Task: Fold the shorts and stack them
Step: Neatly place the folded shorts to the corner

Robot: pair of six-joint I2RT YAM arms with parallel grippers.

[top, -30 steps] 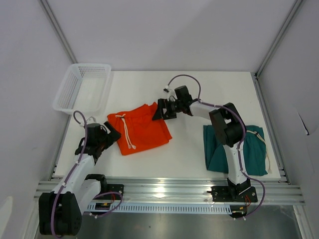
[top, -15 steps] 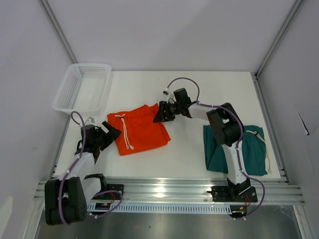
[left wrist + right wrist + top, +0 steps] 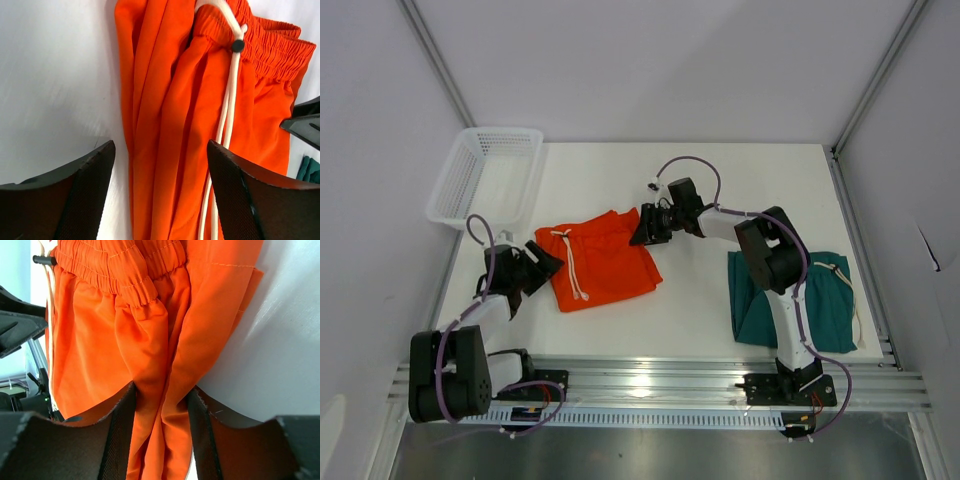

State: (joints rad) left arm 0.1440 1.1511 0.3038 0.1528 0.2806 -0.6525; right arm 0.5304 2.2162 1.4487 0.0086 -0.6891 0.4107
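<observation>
Currently the orange shorts are lying flat on the left-centre of the desk, with the waistband pointing toward the far side and the white drawstring trailing down over the front. The green shorts are lying well apart at the right edge of the desk, partly hidden behind the right arm, and are not being handled.

The right tool is sitting at the far right corner of the orange shorts. Compared with a second ago, its jaws have drawn in from a wide stance, and its fingers are now closing around a bunched fold of orange fabric just below the waistband.

The left tool is sitting at the opposite, left edge of the same garment. Its jaws are standing apart, straddling the fabric edge, and nothing is being held yet. The left arm has pulled its elbow in since the earlier view.

Judgement: the grasp stage of a fold is in progress, with neither corner secured yet. The garment is probably not ready for lifting until both tools are gripping. Stacking is not yet started.

The white basket is standing at the far left corner, untouched.
</observation>
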